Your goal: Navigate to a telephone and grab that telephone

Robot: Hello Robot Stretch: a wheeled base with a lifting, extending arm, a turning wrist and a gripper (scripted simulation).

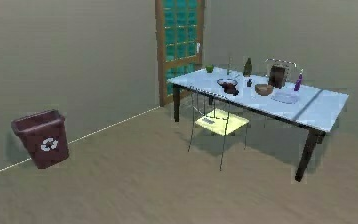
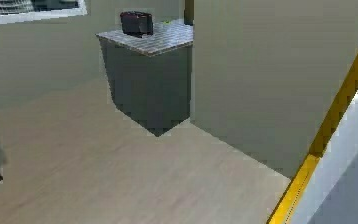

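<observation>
A dark low blob (image 1: 228, 85) lies on the pale blue table (image 1: 327, 106), too small to name; a black box (image 2: 137, 21) sits on the grey counter (image 2: 149, 82). The gripper's state cannot be told.

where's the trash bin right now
The dark red bin stands on the floor at the forward view's left, by the wall, well left of the table and its chair.

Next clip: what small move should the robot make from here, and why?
Likely a short drive ahead toward the table, since small things lie on its top, among them a dark reddish blob that may be the telephone; from here I cannot tell. The chair stands at its near side, so steering toward the forward view's right seems safer.
</observation>
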